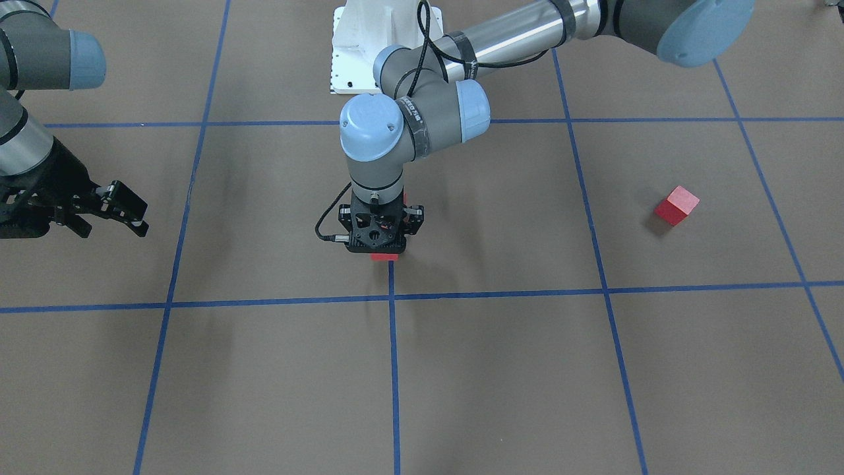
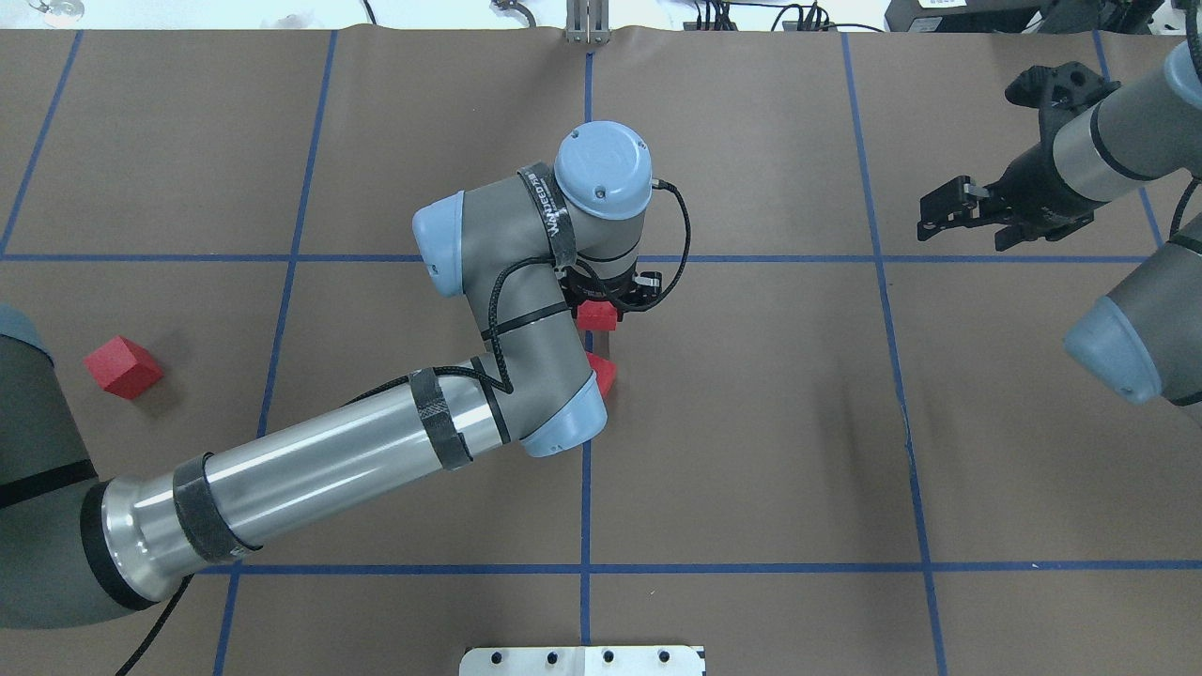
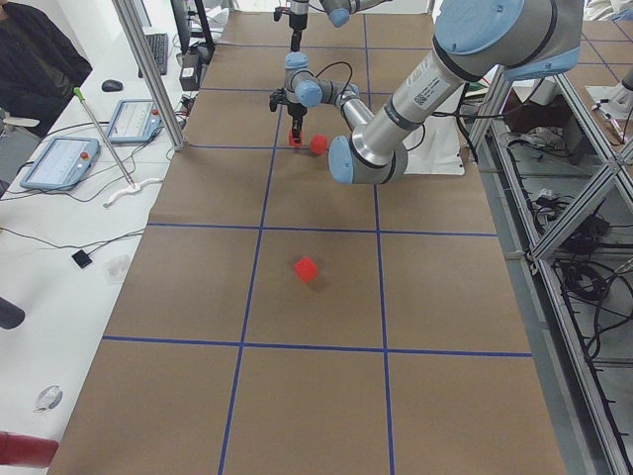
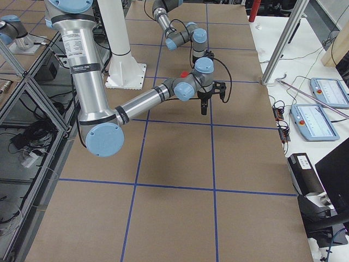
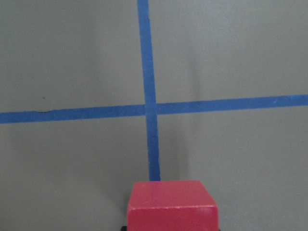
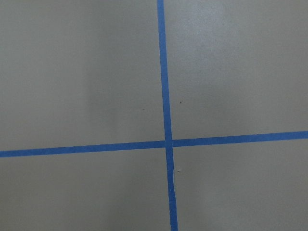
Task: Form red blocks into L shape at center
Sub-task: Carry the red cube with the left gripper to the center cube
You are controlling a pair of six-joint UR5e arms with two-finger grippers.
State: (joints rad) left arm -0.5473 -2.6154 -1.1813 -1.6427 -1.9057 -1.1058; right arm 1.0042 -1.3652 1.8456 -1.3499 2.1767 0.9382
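Note:
My left gripper [image 1: 379,245] points straight down over the center [image 2: 657,376], on the vertical blue tape line. It is shut on a red block [image 2: 597,316], which fills the bottom of the left wrist view [image 5: 172,204] just short of a tape crossing. I cannot tell whether this block touches the floor. A second red block [image 2: 606,377] lies close behind it toward the robot, half hidden under the left arm's elbow. The third red block [image 2: 122,366] sits alone on the robot's far left [image 1: 676,205]. My right gripper [image 1: 132,212] hovers open with nothing in it, far to the right.
The white metal base [image 1: 359,46] stands at the robot's edge of the brown floor. A side bench with tablets [image 3: 59,163] and a black monitor runs along the operators' side. Aluminium frame posts [image 3: 148,69] stand at the table's edge.

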